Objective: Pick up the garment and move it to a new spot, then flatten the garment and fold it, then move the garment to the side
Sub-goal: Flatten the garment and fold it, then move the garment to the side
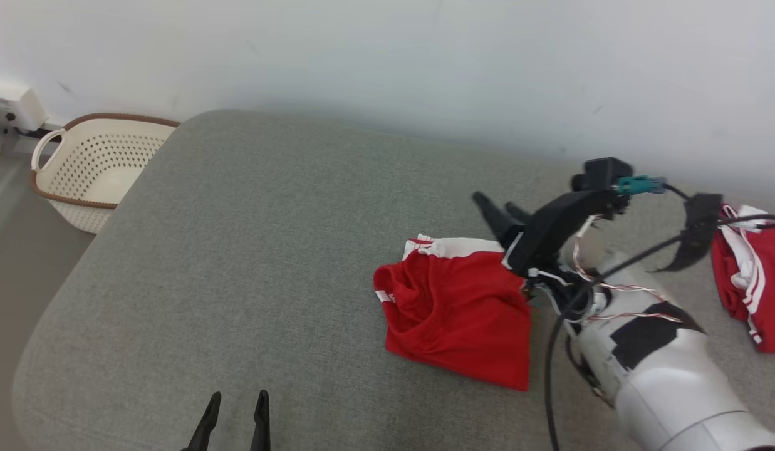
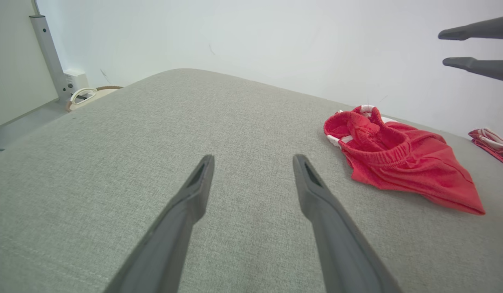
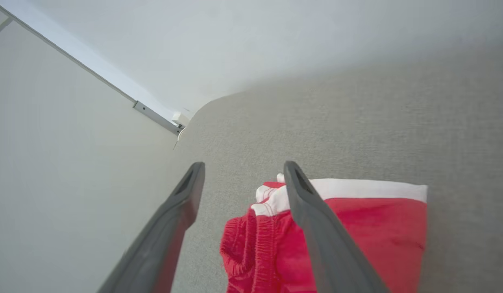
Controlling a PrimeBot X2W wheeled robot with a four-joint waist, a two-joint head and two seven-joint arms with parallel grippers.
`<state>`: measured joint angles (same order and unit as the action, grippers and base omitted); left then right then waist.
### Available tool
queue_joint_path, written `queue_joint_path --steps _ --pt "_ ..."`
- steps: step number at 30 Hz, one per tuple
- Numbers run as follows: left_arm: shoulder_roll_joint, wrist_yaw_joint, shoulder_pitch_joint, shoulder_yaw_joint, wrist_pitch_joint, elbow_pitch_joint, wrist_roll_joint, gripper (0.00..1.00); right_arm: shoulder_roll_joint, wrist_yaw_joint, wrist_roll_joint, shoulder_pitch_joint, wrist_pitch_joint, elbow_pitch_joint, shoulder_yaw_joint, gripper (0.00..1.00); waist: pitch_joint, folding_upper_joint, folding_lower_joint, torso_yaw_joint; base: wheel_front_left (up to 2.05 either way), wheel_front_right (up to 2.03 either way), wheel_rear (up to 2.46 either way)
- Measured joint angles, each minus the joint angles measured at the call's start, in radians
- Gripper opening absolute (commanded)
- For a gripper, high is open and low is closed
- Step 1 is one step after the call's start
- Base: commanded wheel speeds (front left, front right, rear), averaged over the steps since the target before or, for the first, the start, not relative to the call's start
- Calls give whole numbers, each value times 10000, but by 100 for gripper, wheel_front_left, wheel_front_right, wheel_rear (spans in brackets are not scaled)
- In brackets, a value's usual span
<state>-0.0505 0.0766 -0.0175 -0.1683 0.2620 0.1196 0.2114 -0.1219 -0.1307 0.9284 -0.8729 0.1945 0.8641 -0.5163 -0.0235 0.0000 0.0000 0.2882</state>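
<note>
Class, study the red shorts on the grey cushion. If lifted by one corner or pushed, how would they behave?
Probably floppy: the red shorts lie crumpled in soft folds, so a lifted corner would likely leave the rest sagging. Likely light: the cloth looks thin. Pushed, they would probably bunch rather than slide, since the grey cushion looks coarsely woven.

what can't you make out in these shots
- Head view: the right arm covers the red garment's right edge.
- Head view: the second red garment is cut off by the picture's right edge.
- Head view: the basket's right side is hidden behind the grey surface.
- Right wrist view: the bottom edge cuts off the red garment's lower part.
</note>
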Motion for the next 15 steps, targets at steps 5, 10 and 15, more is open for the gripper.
queue_joint_path --steps 5,10,15 --pt "-2 -4 184 209 0 -222 -115 100 -792 0 -412 384 -671 -458 -161 100 52 0 0 -258 0 0 0" --pt "0 -6 213 318 0 -359 -182 100 -1237 2 -679 692 -807 -493 -186 100 28 1 0 -410 0 0 0" --pt "-2 -44 244 359 0 -451 -201 100 -1336 0 -901 1070 -832 -382 -201 100 -99 0 0 -488 0 0 0"
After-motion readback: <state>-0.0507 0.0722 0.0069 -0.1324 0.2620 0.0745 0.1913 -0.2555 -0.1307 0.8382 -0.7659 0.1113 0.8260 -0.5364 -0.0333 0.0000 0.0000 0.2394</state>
